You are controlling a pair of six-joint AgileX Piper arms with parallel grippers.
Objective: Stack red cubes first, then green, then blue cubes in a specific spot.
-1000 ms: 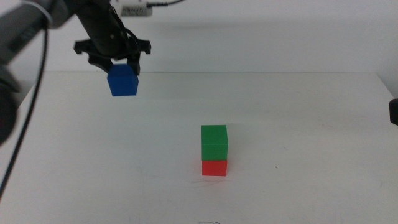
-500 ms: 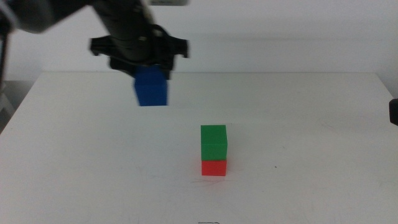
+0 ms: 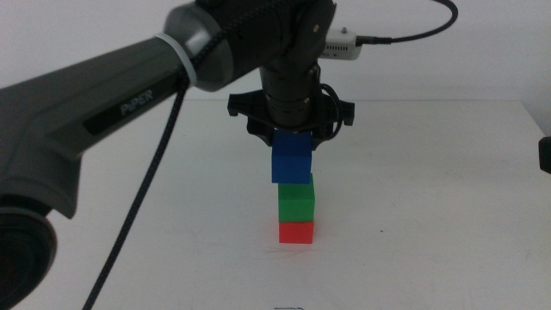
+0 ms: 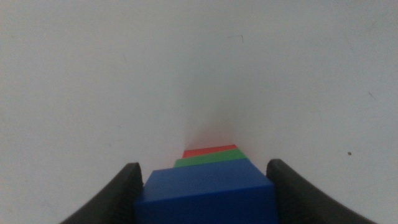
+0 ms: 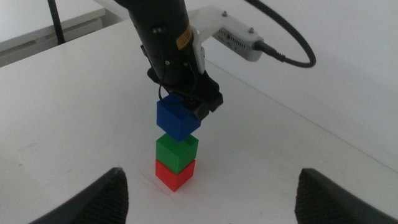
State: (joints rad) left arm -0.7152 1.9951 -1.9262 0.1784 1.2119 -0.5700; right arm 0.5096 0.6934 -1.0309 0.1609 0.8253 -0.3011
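The red cube (image 3: 296, 232) rests on the white table with the green cube (image 3: 297, 201) stacked on it. My left gripper (image 3: 291, 142) is shut on the blue cube (image 3: 291, 159), holding it directly over the green cube and a little to the left of it. Whether blue touches green cannot be told. The left wrist view shows the blue cube (image 4: 205, 196) between the jaws, with the edges of the green cube (image 4: 211, 158) and the red cube (image 4: 208, 150) beyond it. My right gripper (image 5: 212, 177) waits at the table's right side, open and empty.
The left arm (image 3: 129, 95) reaches across from the left, with its cable (image 3: 142, 207) hanging over the table. A dark piece of the right arm (image 3: 544, 155) shows at the right edge. White tabletop (image 3: 430, 215) surrounds the stack.
My left gripper has carried the blue cube from the far left to the right, to just above the green cube. The green and red cubes have stayed put.
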